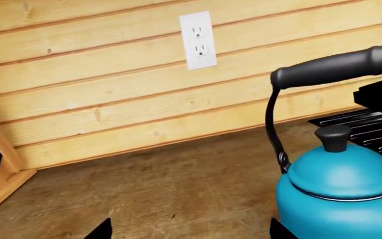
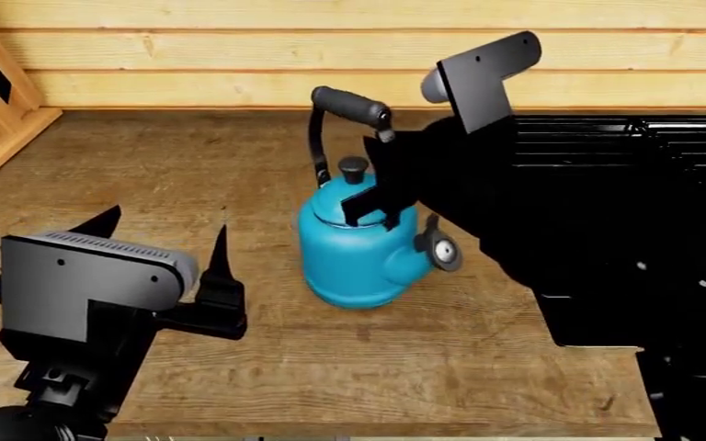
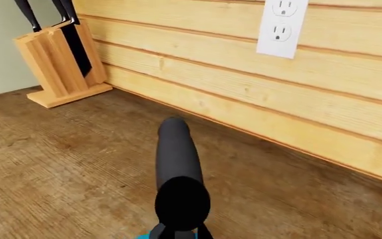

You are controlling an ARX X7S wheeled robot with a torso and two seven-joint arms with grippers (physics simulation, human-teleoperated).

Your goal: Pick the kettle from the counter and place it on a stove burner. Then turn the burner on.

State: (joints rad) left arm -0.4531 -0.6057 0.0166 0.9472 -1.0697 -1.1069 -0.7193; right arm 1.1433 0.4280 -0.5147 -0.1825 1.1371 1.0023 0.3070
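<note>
The right gripper (image 2: 375, 207) is positioned at the kettle (image 2: 359, 253), its dark fingers lying over the lid and the base of the arched handle (image 2: 348, 106); whether its jaws are closed on the kettle or merely held against it cannot be told from the head view, and in the right wrist view only the fingertips are shown, at the bottom edge. In the right wrist view the handle grip (image 3: 176, 164) is seen end-on directly ahead of that camera. The kettle is set upright on the counter (image 2: 206, 165), immediately below the right gripper, with its silver-capped spout (image 2: 441, 250) directed toward the cooktop (image 2: 623, 184), which is located just beyond the right arm's far side. The left gripper (image 2: 163, 234) is held with its jaws spread apart and nothing between them, to the side of the kettle away from the cooktop and clear of it. A plank wall carrying a white outlet (image 1: 198, 40) is found behind the counter. A wooden knife block (image 3: 58, 64) is placed against that wall, well apart from both grippers.
</note>
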